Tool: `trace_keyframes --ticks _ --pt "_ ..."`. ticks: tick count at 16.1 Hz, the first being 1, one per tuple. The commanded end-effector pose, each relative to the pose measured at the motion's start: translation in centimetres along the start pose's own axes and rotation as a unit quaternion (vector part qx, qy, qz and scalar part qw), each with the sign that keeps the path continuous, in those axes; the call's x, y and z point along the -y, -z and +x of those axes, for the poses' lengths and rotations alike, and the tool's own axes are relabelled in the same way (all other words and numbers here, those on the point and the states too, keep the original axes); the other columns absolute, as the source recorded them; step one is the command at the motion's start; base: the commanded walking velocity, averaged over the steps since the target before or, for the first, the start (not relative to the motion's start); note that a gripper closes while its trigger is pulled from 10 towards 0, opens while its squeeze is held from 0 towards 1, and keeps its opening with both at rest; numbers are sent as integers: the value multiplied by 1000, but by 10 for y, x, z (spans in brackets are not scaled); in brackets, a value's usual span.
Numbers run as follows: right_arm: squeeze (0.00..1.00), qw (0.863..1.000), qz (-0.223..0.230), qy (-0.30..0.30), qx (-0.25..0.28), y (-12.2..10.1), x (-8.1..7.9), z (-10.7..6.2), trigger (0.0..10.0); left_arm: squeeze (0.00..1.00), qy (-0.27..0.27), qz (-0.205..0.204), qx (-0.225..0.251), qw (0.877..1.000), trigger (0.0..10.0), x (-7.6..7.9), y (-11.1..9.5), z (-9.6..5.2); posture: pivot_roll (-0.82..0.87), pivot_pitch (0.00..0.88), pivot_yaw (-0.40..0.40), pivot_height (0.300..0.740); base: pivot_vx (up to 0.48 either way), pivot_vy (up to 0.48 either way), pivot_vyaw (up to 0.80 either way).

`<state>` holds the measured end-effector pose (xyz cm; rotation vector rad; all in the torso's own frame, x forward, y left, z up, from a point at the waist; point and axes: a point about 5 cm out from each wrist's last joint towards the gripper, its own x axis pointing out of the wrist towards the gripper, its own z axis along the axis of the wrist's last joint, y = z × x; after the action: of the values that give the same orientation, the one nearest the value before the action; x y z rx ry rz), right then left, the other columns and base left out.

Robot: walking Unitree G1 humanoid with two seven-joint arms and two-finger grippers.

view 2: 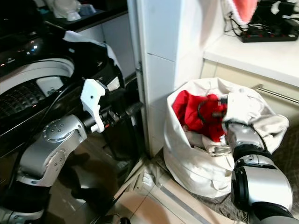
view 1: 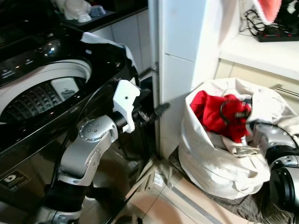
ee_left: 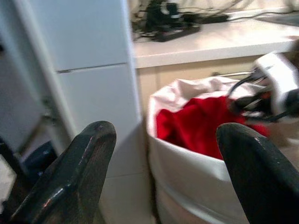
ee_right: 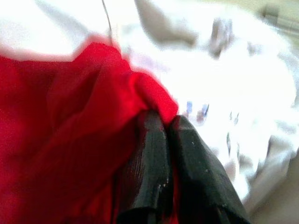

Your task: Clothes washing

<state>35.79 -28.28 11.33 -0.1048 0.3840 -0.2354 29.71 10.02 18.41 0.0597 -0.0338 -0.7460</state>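
A white laundry bag [view 1: 210,163] stands on the floor by the pillar, with a red garment [view 1: 210,109] bunched at its mouth. My right gripper [view 1: 250,115] is down inside the bag, shut on a fold of the red garment [ee_right: 70,130]; its fingertips [ee_right: 161,128] are pressed together in the cloth. My left gripper [view 1: 159,110] is held out in front of the black top-loading washing machine [view 1: 42,93], pointing toward the bag. Its fingers [ee_left: 88,163] are open and hold nothing. The washer's drum is open at the left.
A white tiled pillar [view 1: 180,46] stands between washer and bag. White cloth [view 1: 110,44] drapes over the washer's back corner. A counter [view 1: 261,53] with a black power strip [view 1: 278,33] and a drawer handle [view 1: 286,89] lie behind the bag.
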Motion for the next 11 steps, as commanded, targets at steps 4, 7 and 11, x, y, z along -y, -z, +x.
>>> trace_keyframes --ticks 4,7,11 --pt "0 979 42 -124 153 -73 -7 -26 0 0 -44 41 22 998 10000 -15 -15 2 35 0 103 740 0 0 0" --pt "0 937 65 -266 219 -119 -28 -66 0 0 -40 40 74 996 10000 -14 -39 13 18 0 109 740 0 0 0" --pt "0 849 94 -433 289 -169 -62 -124 0 1000 7 28 158 987 10000 -4 -78 25 9 0 103 740 0 0 0"
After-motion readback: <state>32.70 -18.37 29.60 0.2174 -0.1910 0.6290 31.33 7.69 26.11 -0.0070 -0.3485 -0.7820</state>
